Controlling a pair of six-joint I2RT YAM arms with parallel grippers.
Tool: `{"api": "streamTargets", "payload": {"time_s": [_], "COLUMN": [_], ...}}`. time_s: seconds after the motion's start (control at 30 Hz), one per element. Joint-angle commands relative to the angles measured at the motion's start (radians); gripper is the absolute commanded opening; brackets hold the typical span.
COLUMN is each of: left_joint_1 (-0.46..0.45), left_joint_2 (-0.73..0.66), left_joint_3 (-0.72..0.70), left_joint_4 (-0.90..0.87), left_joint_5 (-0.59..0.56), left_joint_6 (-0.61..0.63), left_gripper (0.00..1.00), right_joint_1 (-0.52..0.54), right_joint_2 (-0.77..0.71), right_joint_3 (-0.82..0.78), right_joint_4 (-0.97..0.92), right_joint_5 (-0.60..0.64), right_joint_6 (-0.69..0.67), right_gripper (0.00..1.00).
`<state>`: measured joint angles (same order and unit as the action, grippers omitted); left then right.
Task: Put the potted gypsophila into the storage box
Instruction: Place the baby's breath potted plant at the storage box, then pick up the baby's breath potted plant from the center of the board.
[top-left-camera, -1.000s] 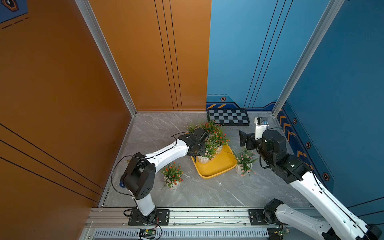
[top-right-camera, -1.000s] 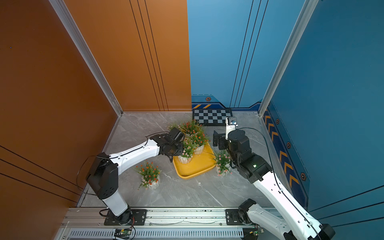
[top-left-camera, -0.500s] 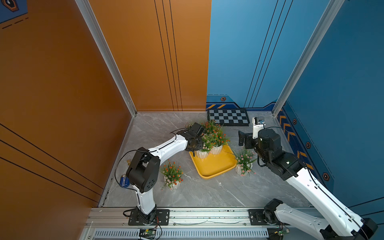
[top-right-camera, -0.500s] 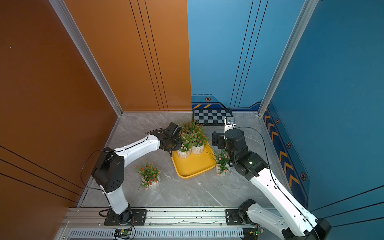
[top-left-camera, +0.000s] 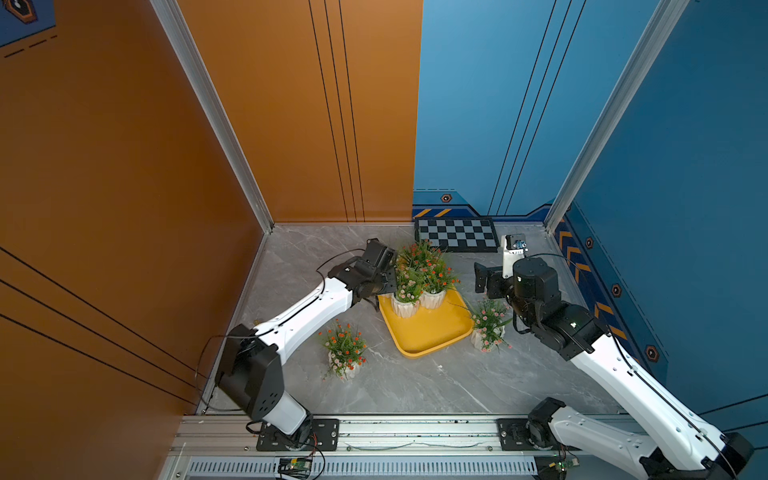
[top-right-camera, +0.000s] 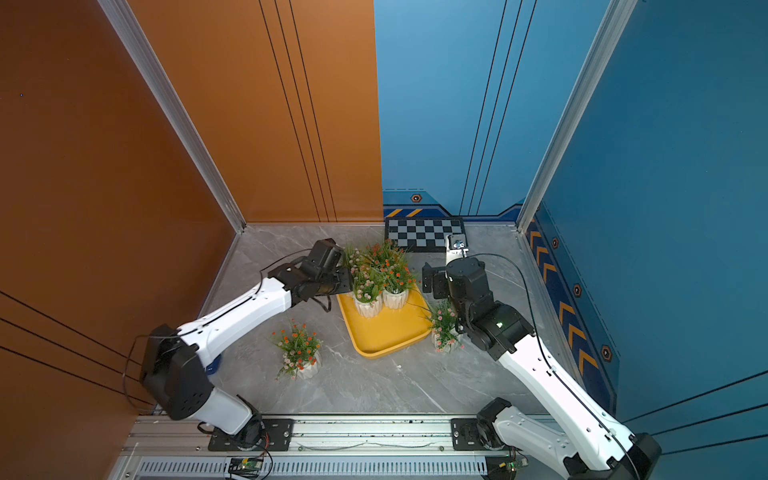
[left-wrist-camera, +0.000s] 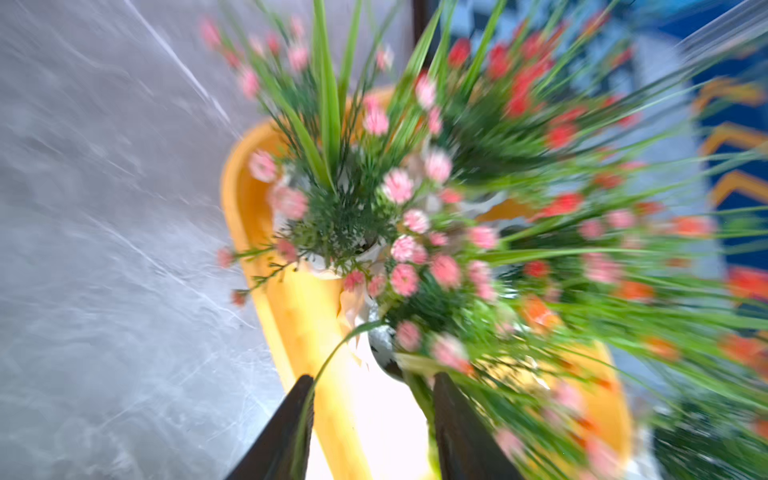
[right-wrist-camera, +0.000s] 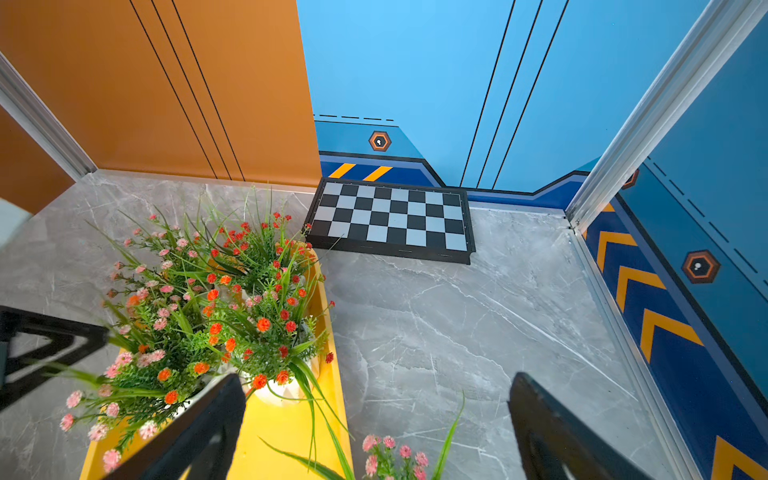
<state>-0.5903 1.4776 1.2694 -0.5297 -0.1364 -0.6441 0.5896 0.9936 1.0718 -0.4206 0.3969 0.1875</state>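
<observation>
Although the grassy leaves tangle too thickly for you to count the plants, the potted gypsophila (top-left-camera: 417, 272) stand bunched at the twelve o'clock end of the storage box (top-left-camera: 432, 338). The box is a shallow, glossy yellow plastic tray with rounded corners and a low rim. Only two white ribbed pots (top-left-camera: 405, 308) show clearly at the front of the bunch.

Your left gripper (left-wrist-camera: 374, 376) sits at the box's ten o'clock corner. Its black fingers (left-wrist-camera: 291, 424) are part-way apart, with a washed-out white shape between them. The wrist view is smeared with blur, so you cannot tell whether they touch it, and nothing looks pinched.

A stray plant (top-left-camera: 345, 353) with orange-red flowers stands on the grey marble-look floor (top-left-camera: 415, 386) at eight o'clock from the box, clear of it. Another plant (top-left-camera: 488, 328), pink-flowered, stands just beside the rim near four o'clock. Its flower tips show, cut off, between the fingers of your right gripper (right-wrist-camera: 376, 378), whose jaws gape wide and hold nothing.

Beyond, at about one o'clock, the flat black-and-grey checkered board (top-left-camera: 457, 235) lies against the wall.
</observation>
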Motion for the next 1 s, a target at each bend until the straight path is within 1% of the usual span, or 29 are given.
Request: {"api": "streamTargets", "payload": {"time_s": [0.0, 0.13, 0.2, 0.3, 0.4, 0.5, 0.57, 0.7, 0.8, 0.83, 0.97], "left_joint_1": [0.023, 0.1, 0.152, 0.243, 0.337, 0.414, 0.426, 0.434, 0.428, 0.413, 0.291], "left_joint_2": [-0.157, -0.345, -0.458, -0.647, -0.789, -0.843, -0.837, -0.774, -0.732, -0.729, -0.789], "left_joint_3": [-0.069, -0.206, -0.317, -0.463, -0.54, -0.57, -0.574, -0.581, -0.623, -0.638, -0.681], "left_joint_4": [-0.078, -0.247, -0.306, -0.365, -0.414, -0.444, -0.445, -0.46, -0.438, -0.428, -0.421], "left_joint_5": [-0.116, -0.174, -0.185, -0.169, -0.139, -0.102, -0.104, -0.113, -0.057, -0.047, -0.11], "left_joint_6": [0.015, -0.021, -0.058, -0.111, -0.121, -0.12, -0.129, -0.156, -0.214, -0.229, -0.309], "left_gripper": [0.51, 0.51, 0.51, 0.51, 0.51, 0.52, 0.52, 0.54, 0.54, 0.54, 0.54], "right_joint_1": [0.029, 0.1, 0.155, 0.201, 0.239, 0.264, 0.276, 0.297, 0.298, 0.298, 0.287], "right_joint_2": [0.02, 0.059, 0.083, 0.119, 0.142, 0.16, 0.164, 0.163, 0.156, 0.157, 0.18], "right_joint_3": [0.042, 0.046, 0.053, 0.072, 0.087, 0.099, 0.101, 0.092, 0.072, 0.064, 0.06], "right_joint_4": [-0.007, 0.04, 0.058, 0.071, 0.086, 0.087, 0.088, 0.094, 0.115, 0.124, 0.124], "right_joint_5": [-0.005, -0.015, -0.013, -0.015, -0.027, -0.033, -0.033, -0.02, -0.014, -0.013, -0.025], "right_joint_6": [0.005, -0.024, -0.035, -0.046, -0.057, -0.061, -0.06, -0.057, -0.052, -0.052, -0.064], "right_gripper": [1.0, 1.0, 1.0, 1.0, 1.0, 1.0, 1.0, 1.0, 1.0, 1.0, 1.0]}}
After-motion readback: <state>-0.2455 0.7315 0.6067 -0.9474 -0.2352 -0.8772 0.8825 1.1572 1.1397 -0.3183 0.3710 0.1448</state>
